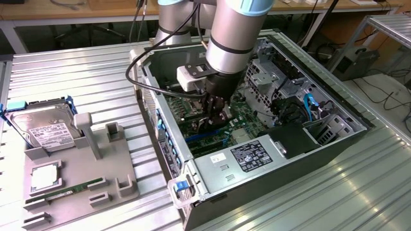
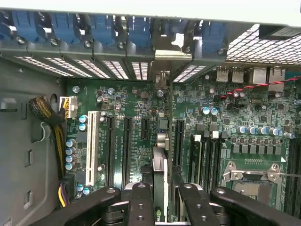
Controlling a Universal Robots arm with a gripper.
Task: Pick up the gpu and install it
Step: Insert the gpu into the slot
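Observation:
My gripper [image 1: 215,120] reaches down into the open computer case [image 1: 163,139], over the green motherboard [image 2: 136,101]. It is shut on the gpu [image 2: 160,167], which I see edge-on in the wrist view as a thin upright card between my two black fingers [image 2: 141,202]. The card stands among the long black expansion slots [image 2: 126,150], in line with one of them. Its silver bracket end [image 2: 172,54] sits against the case's rear slot openings under the blue clips. In the exterior view the card is mostly hidden by my fingers.
A grey fixture [image 1: 96,159] on the exterior view's left holds a silver hard drive [image 1: 42,127], a processor [image 1: 45,175] and a green memory stick [image 1: 67,190]. The power supply [image 1: 250,156], drive cage, and blue cable are off at the right of the case, clear of my wrist.

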